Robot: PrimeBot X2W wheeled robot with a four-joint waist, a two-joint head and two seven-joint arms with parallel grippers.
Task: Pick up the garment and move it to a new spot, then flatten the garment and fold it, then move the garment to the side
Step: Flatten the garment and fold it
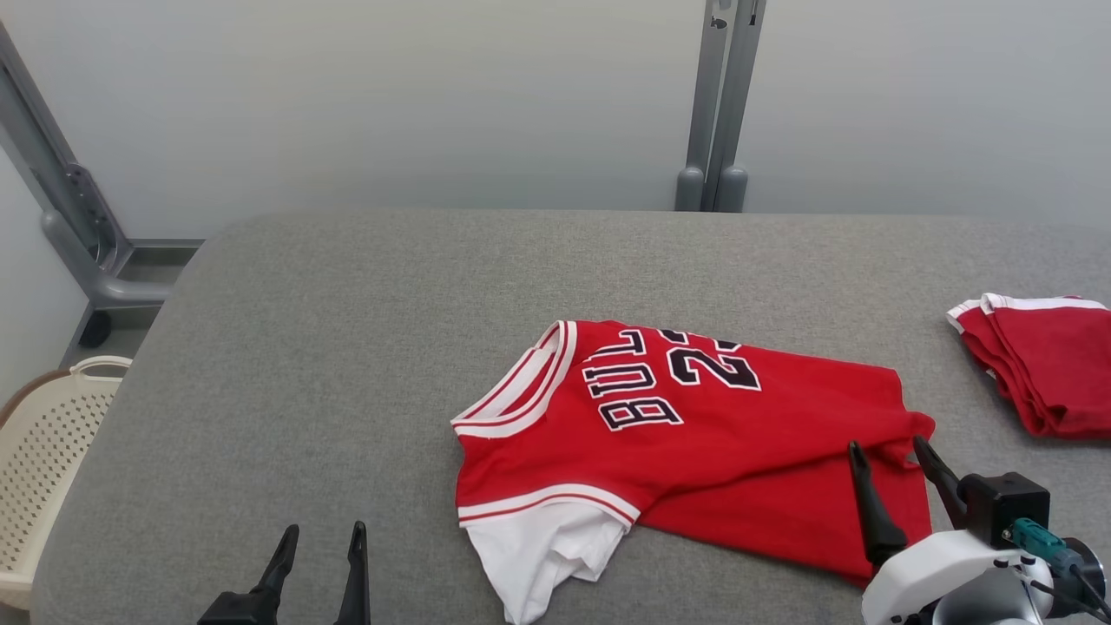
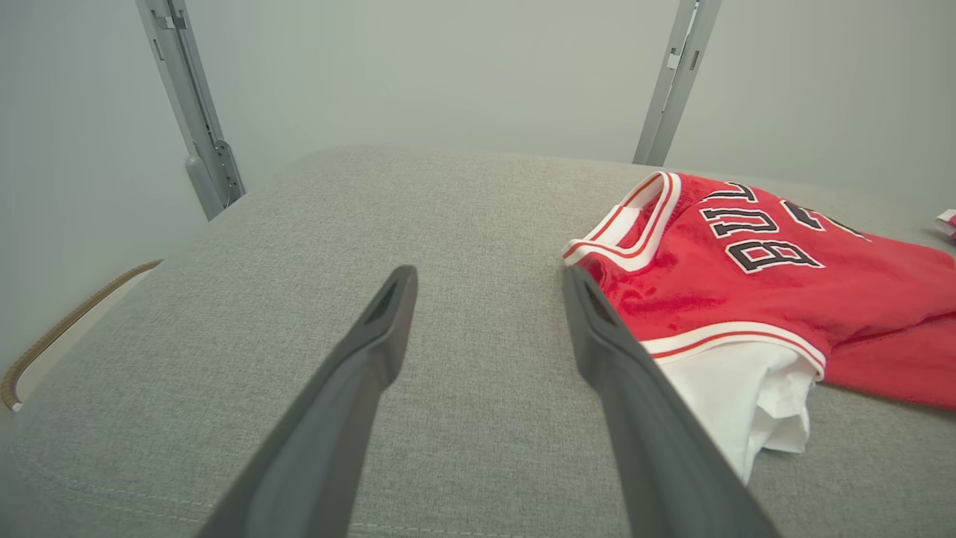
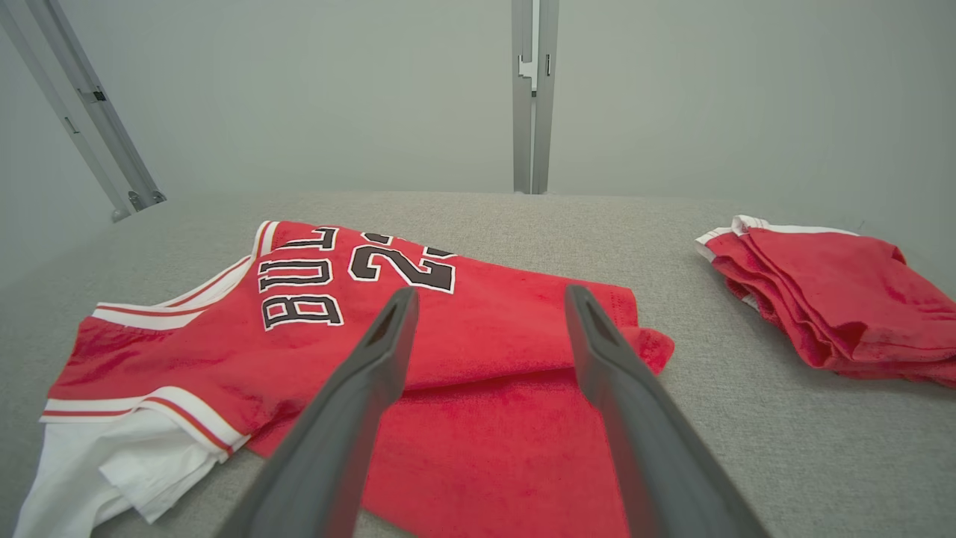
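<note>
Left end effector (image 1: 324,528) released, right end effector (image 1: 887,444) released over jersey (image 1: 694,434), folded pile (image 1: 1041,365) beyond

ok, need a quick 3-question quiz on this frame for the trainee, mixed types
1. True or false: the right gripper is shut on the jersey.
2. The red stack lies: A) on the jersey; B) to its right, apart from it; C) under it.
3. What lies under the left gripper?

Key
1. False: its fingers stand apart over the jersey's right end.
2. B
3. Bare table, left of the jersey.
</note>
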